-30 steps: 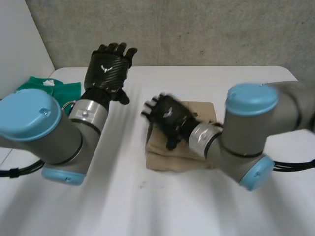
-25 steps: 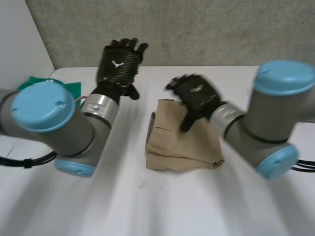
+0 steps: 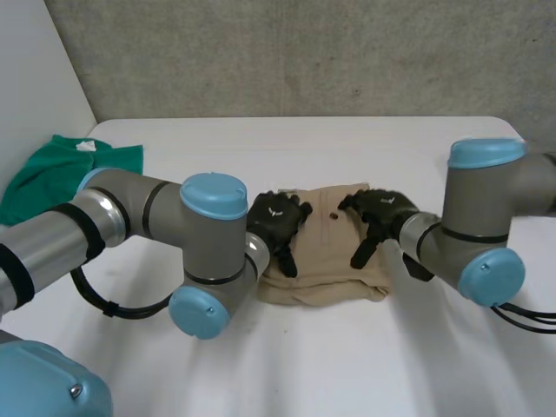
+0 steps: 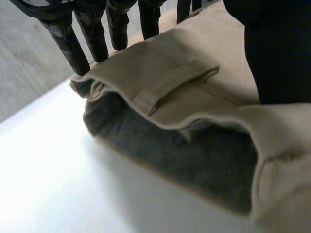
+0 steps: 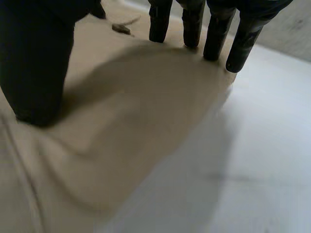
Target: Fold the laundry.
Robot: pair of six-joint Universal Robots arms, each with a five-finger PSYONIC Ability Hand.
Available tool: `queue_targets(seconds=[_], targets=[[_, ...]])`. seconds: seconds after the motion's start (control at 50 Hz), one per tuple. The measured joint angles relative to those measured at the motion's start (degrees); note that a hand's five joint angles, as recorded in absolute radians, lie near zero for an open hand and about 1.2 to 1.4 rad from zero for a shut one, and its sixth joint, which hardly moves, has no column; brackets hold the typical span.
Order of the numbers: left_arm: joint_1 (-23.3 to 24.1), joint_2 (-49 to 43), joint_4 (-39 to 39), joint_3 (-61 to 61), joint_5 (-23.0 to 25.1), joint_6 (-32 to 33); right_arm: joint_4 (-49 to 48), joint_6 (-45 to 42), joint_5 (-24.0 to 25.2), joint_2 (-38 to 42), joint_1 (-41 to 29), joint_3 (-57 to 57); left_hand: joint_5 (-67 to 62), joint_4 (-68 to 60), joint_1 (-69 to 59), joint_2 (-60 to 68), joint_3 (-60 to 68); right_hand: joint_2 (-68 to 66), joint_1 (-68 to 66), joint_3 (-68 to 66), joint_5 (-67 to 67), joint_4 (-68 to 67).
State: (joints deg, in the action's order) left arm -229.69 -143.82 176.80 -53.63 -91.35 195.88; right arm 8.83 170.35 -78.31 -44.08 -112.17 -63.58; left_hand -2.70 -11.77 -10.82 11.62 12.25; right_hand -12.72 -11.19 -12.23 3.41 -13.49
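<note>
Hard to read first: the left arm covers the corner of the tan garment nearest it, and the right arm cuts off the edge past the right hand. Can't tell what kind of garment it is. It's folded, with a belt loop and an open hem showing under the left hand. There's a small dark spot on the cloth between the two hands, could be a button, too small to say.

Left hand: fingers straight and spread, tips down at the garment's folded edge, thumb flat on top of the cloth. Nothing curled round it, no pinch visible.

Right hand: same picture, fingers straight, tips at the cloth's rounded edge where it meets the table, thumb pressing down on top. Not gripping.

The garment lies flat on the table under both palms, one hand at each side edge.

Around: a green cloth bunched well away on the left hand's outer side, touching neither hand. Grey wall beyond the fingertips.
</note>
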Motion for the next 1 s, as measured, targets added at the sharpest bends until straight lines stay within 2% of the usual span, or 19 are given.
queue_targets(seconds=[0.1, 0.22, 0.34, 0.44, 0.54, 0.62, 0.72, 1.0], targets=[[-0.1, 0.3, -1.6, -0.7, -0.5, 3.6, 0.8, -6.6, -2.6, 1.6, -0.1, 0.7, 0.0, 0.0, 0.2, 0.0, -0.3, 1.0, 2.8, 1.8, -0.1, 0.0], [0.0, 4.2, -1.8, -1.3, -0.2, 4.4, -0.8, -10.8, -5.8, -1.4, 0.0, -1.2, 0.0, 0.0, 0.4, 0.0, -0.4, 1.1, 3.2, 1.9, -0.3, 0.0], [-0.1, 11.5, -1.7, -1.8, 1.3, 2.7, -8.2, -11.4, -6.9, -11.4, -0.3, -9.7, 0.0, 0.0, 0.4, 0.0, -0.4, 1.1, 3.2, 1.9, -0.3, 0.0], [-1.6, 19.7, -2.7, -3.2, 8.3, -0.9, -14.9, -11.0, -6.8, -21.0, -2.6, -21.6, 0.0, 0.0, 0.4, 0.0, -0.4, 1.1, 3.2, 1.9, -0.5, 0.0], [-3.7, 25.6, -5.1, -4.3, 15.6, -4.1, -19.2, -10.5, -6.6, -24.6, -5.1, -30.6, 0.0, 0.0, 0.4, 0.0, -0.4, 1.1, 3.2, 1.9, -0.5, 0.0], [-5.1, 28.5, -7.6, -4.6, 20.3, -5.7, -22.4, -10.0, -6.4, -24.2, -6.6, -35.4, 0.0, 0.0, 0.4, 0.0, -0.4, 1.1, 3.2, 1.9, -0.5, 0.0], [-5.8, 29.7, -9.3, -4.5, 23.2, -6.1, -26.1, -10.1, -6.4, -21.0, -7.8, -37.4, 0.0, 0.0, 0.4, 0.0, -0.4, 1.1, 3.2, 1.9, -0.5, 0.0], [-5.3, 29.6, -9.5, -5.3, 23.5, -6.0, -35.7, -11.3, -6.5, -11.0, -8.3, -32.4, 0.0, 0.0, 0.4, 0.0, -0.4, 1.1, 3.2, 1.9, -0.5, 0.0]])
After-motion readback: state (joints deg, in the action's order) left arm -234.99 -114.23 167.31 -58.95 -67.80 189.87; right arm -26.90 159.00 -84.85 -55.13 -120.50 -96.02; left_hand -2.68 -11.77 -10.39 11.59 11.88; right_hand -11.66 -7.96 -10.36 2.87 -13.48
